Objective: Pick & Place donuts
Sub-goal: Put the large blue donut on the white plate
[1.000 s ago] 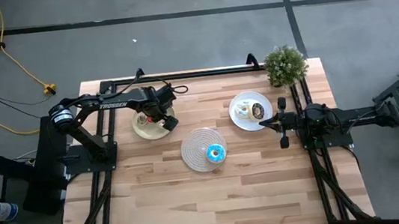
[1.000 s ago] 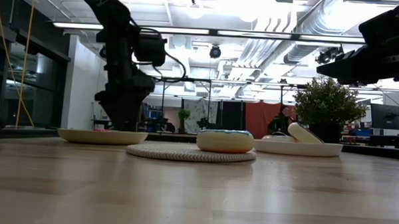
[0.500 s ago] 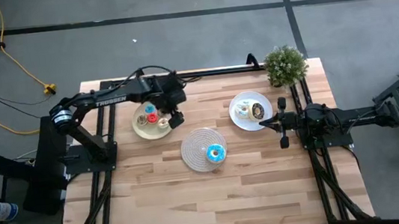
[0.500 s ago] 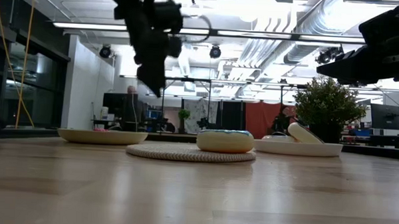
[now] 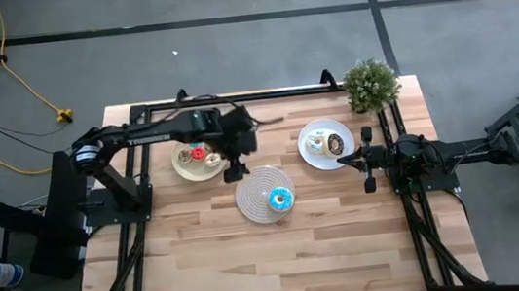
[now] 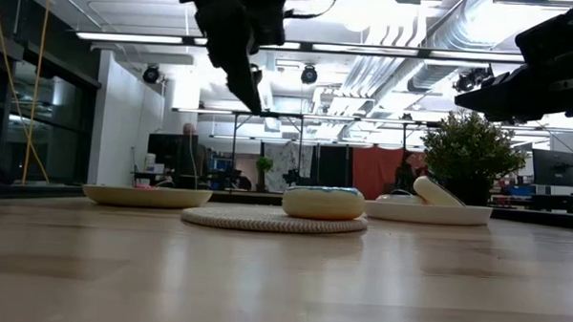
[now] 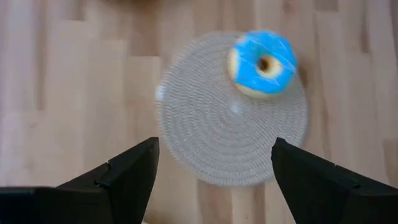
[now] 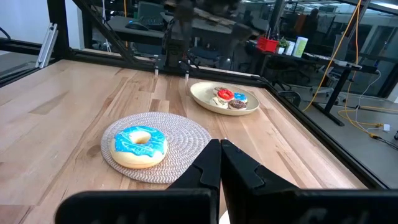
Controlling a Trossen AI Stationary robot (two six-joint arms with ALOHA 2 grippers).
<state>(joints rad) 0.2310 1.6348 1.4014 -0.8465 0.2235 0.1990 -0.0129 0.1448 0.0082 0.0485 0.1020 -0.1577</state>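
One blue donut [image 5: 280, 199] flat, hole up | left jaws empty, open | right jaws closed

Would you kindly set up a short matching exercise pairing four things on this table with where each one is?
Things:
1. blue donut
2. red donut
3. potted plant
4. left gripper

Places:
A. back right corner of the table
B. on the tan plate
C. above the table, between the tan plate and the woven mat
D. on the woven mat

Pairs: 1-D, 2-B, 3-A, 4-C
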